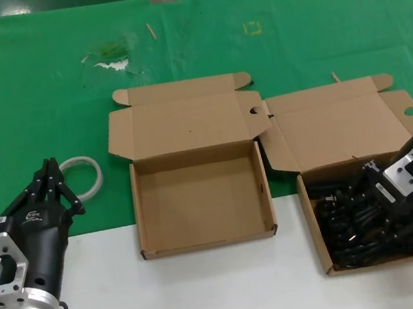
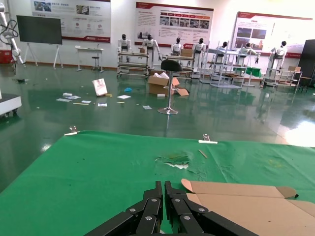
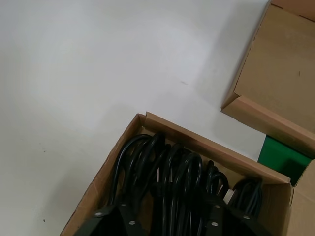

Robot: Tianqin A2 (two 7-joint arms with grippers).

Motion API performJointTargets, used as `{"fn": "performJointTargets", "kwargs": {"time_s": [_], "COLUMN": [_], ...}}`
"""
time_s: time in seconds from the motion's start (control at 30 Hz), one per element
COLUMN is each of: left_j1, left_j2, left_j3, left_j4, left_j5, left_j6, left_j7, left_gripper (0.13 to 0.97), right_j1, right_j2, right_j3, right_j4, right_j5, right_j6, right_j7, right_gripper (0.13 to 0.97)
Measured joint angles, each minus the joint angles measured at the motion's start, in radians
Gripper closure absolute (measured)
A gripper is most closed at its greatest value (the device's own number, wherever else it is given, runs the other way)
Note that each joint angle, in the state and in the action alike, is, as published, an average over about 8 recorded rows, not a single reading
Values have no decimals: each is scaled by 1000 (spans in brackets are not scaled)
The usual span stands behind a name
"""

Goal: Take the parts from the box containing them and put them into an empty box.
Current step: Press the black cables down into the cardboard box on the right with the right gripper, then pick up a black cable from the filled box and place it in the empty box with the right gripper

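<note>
Several black power cords (image 1: pixel 360 225) lie coiled in the brown box (image 1: pixel 311 217) at the right, whose lid has an oval hole. My right gripper (image 1: pixel 359 188) is lowered into this box, its jaws open and straddling cord loops (image 3: pixel 172 167); its tips are lost among the dark cords. In the right wrist view the gripper (image 3: pixel 167 196) sits just inside the box wall (image 3: pixel 197 140). The other box (image 1: pixel 197 201) stands empty at the centre, and its corner shows in the right wrist view (image 3: pixel 275 73). My left gripper (image 1: pixel 52 171) is shut and parked at the left, also seen in the left wrist view (image 2: pixel 163 189).
A whitish tape ring (image 1: pixel 90 170) lies on the green cloth beside my left gripper. Both box lids stand open toward the back. White table surface runs along the front, in front of both boxes. Small scraps lie on the far cloth (image 1: pixel 114 60).
</note>
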Motion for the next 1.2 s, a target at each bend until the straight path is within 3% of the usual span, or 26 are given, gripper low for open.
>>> {"fn": "performJointTargets", "kwargs": {"time_s": [0.17,0.47,1.2], "left_j1": [0,0,0], "left_j2": [0,0,0], "left_j3": [0,0,0], "left_j4": [0,0,0], "left_j5": [0,0,0], "left_j6": [0,0,0], "left_j7": [0,0,0], "left_gripper": [941,941,941], "right_j1": [-3,-8,42], "right_j2": [0,0,23], "right_j3": [5,10,51], "right_j4": [7,26,134], "right_j5": [-1,-4,25], "right_j6": [0,0,-65], "right_j7": [6,20,141], "right_gripper": [705,839,869]}}
